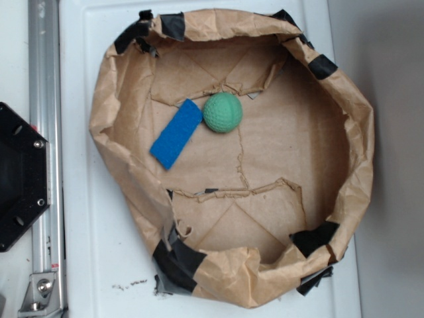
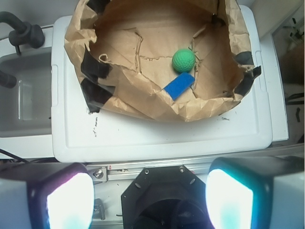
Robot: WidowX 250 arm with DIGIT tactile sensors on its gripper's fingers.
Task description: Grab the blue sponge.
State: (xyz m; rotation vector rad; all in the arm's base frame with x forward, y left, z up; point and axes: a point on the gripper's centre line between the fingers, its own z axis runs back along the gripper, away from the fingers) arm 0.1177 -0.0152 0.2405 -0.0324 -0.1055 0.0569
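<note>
No text, label, brand, number or sign can be read in either view. The small dark marks on the white worktop (image 1: pixel 126 286) near the paper's taped edge are only smudges, not letters.

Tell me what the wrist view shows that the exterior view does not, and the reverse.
Only the wrist view shows the gripper, its two fingers wide apart low in frame, far from the objects, and a grey sink beside the white lid. Neither view shows the metal rail full length. Both show the brown paper nest with the blue sponge touching or nearly touching the green ball.
</note>
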